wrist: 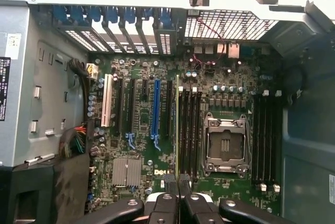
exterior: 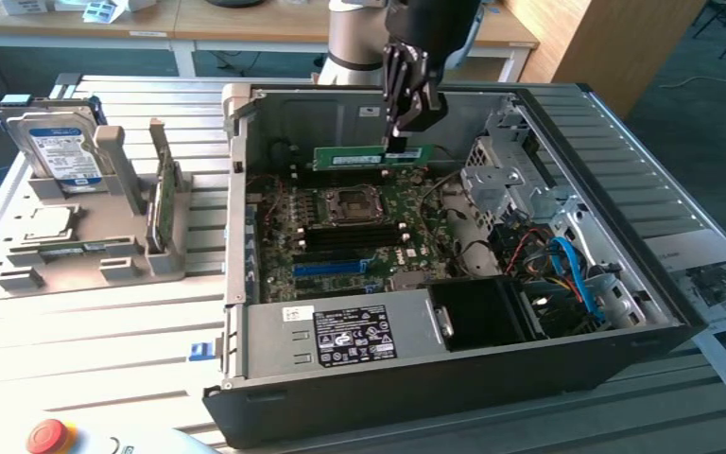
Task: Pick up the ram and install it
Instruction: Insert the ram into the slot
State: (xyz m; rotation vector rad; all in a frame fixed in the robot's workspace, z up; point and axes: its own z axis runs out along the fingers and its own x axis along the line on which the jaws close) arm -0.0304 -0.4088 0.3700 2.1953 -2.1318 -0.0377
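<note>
The ram (exterior: 372, 157) is a long, thin green stick with a white label, hanging level above the motherboard (exterior: 337, 236) inside the open computer case (exterior: 464, 369). My gripper (exterior: 404, 142) comes down from above and is shut on the ram's upper edge near one end. In the wrist view the ram (wrist: 177, 124) shows edge-on as a thin line running out from my gripper (wrist: 178, 185), just beside the black memory slots (wrist: 191, 130) that lie next to the CPU socket (wrist: 225, 145). The ram hovers over the board and sits in no slot.
At the exterior view's left, a grey holder (exterior: 86, 255) carries a hard drive (exterior: 58, 142) with a blue-white label and a wider green card (exterior: 162, 203) standing upright. The case holds a power supply (exterior: 337, 336), a drive cage (exterior: 514, 184) and loose cables (exterior: 565, 265). A red button (exterior: 50, 435) sits at the near edge.
</note>
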